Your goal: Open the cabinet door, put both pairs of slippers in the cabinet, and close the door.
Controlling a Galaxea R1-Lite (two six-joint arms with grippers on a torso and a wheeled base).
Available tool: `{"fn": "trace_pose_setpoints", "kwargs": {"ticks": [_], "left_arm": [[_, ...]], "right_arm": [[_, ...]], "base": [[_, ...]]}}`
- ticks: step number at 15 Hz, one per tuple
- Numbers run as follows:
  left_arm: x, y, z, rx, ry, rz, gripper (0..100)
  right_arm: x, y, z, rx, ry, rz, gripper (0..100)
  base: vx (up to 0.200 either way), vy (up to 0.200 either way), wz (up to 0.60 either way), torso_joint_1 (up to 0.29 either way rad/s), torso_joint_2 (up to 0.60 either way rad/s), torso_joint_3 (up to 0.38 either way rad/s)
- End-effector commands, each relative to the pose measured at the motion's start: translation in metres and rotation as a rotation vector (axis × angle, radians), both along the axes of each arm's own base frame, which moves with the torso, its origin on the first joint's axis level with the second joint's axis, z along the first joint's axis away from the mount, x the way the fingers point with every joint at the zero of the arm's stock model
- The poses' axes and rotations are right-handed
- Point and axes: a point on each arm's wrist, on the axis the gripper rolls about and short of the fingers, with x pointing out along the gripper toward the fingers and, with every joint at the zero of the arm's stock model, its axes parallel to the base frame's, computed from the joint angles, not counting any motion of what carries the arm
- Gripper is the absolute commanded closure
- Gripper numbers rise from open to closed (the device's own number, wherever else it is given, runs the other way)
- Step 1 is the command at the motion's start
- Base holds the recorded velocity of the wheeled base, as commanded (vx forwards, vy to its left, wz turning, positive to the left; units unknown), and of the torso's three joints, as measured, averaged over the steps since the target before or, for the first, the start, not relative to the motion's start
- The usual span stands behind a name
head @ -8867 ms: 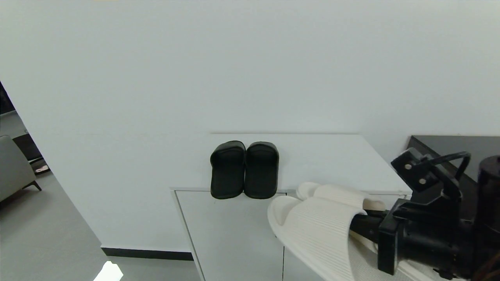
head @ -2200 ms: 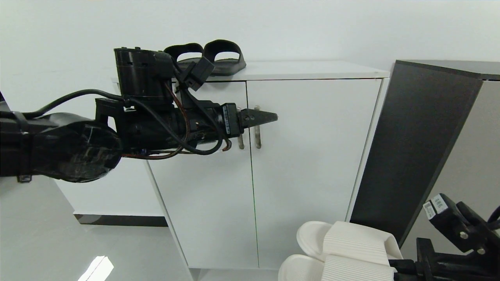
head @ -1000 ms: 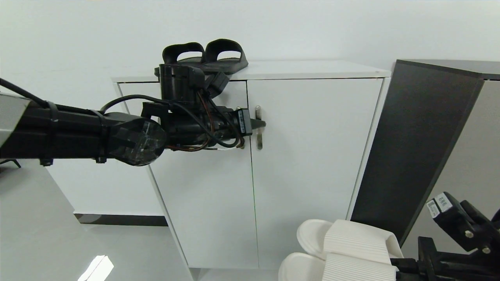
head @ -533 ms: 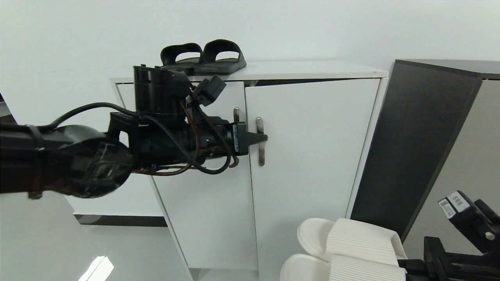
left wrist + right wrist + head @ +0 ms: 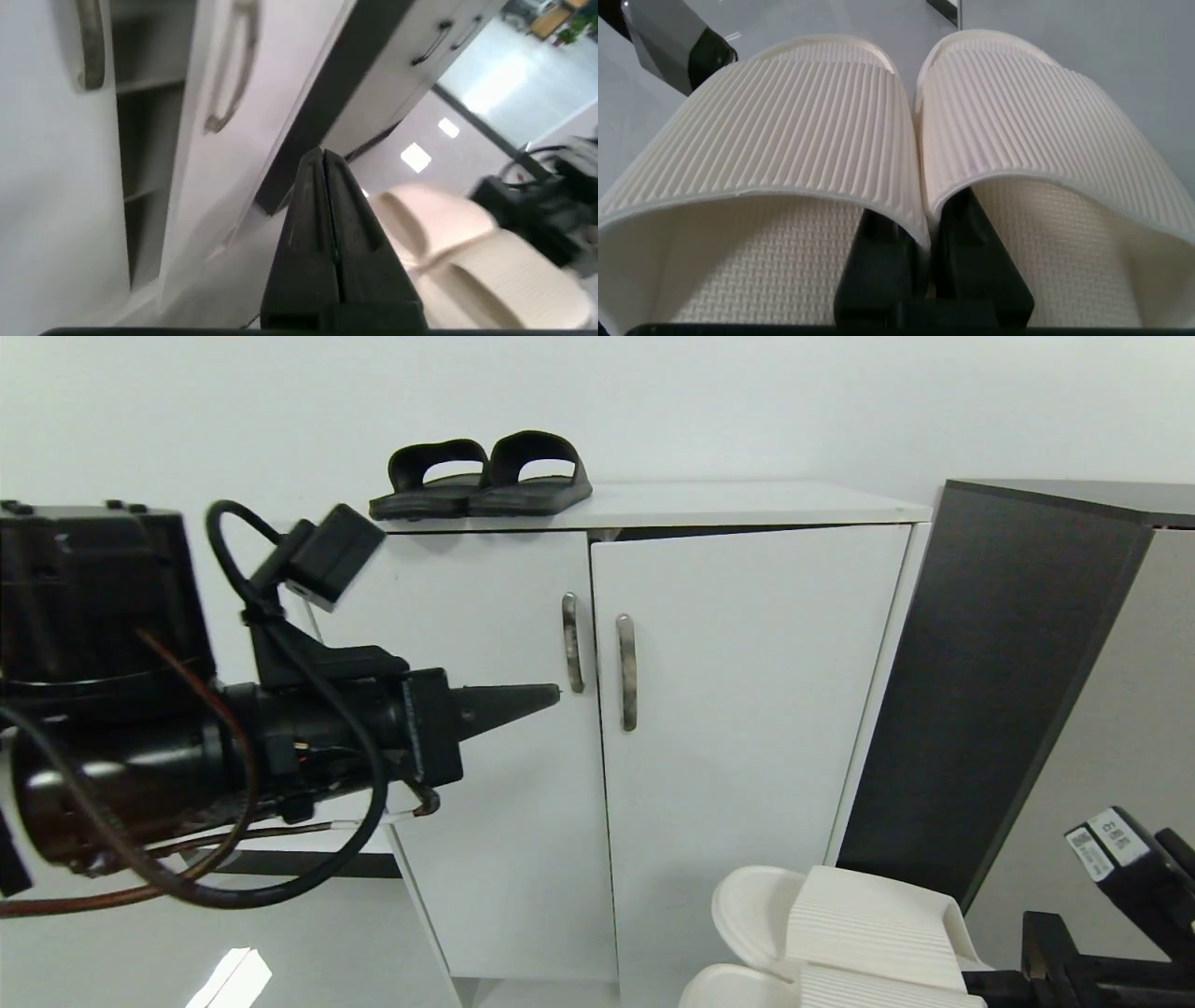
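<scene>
Left gripper [image 5: 544, 694] pressed together, empty, hovering before cabinet [image 5: 747, 502] front, just beside left handle [image 5: 570, 642], clear of right handle [image 5: 627, 672]; right door [image 5: 747, 728] only cracked, dark gap showing under cabinet top; opening barely begun, by my reckoning. Right gripper [image 5: 929, 245] pinching white slippers [image 5: 845, 929], low before cabinet's right door; black slippers [image 5: 481, 478] on cabinet top, toward left end; both pairs yet to stow, closing last.
</scene>
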Motion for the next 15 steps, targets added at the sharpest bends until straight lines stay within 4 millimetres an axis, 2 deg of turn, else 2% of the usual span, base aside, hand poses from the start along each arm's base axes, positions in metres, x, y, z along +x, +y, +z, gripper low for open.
{"fn": "trace_pose_setpoints", "kwargs": {"ticks": [1,5,6,7,12,15], "left_arm": [[-0.007,0.013,0.012,-0.026,-0.049,0.035,100],[0.055,0.003,-0.004,-0.049,-0.129,0.129,100],[0.061,0.001,-0.007,-0.051,-0.132,0.145,100],[0.078,-0.007,-0.014,-0.049,-0.133,0.174,100],[0.121,-0.025,-0.011,-0.065,-0.160,0.189,100],[0.135,-0.033,-0.012,-0.068,-0.163,0.186,100]], "right_arm": [[0.001,0.002,-0.001,-0.007,0.006,-0.001,100],[0.001,0.001,-0.001,-0.004,0.004,-0.001,100],[0.001,0.001,-0.001,-0.003,0.003,-0.001,100],[0.001,0.001,-0.001,-0.004,0.004,-0.001,100],[0.002,0.002,-0.002,-0.010,0.009,-0.001,100],[-0.001,0.004,-0.001,-0.006,0.012,0.021,100]], "base": [[0.000,0.000,0.00,0.000,0.00,0.000],[0.000,0.000,0.00,0.000,0.00,0.000],[0.000,0.000,0.00,0.000,0.00,0.000],[0.000,0.000,0.00,0.000,0.00,0.000],[0.000,0.000,0.00,0.000,0.00,0.000],[0.000,0.000,0.00,0.000,0.00,0.000]]}}
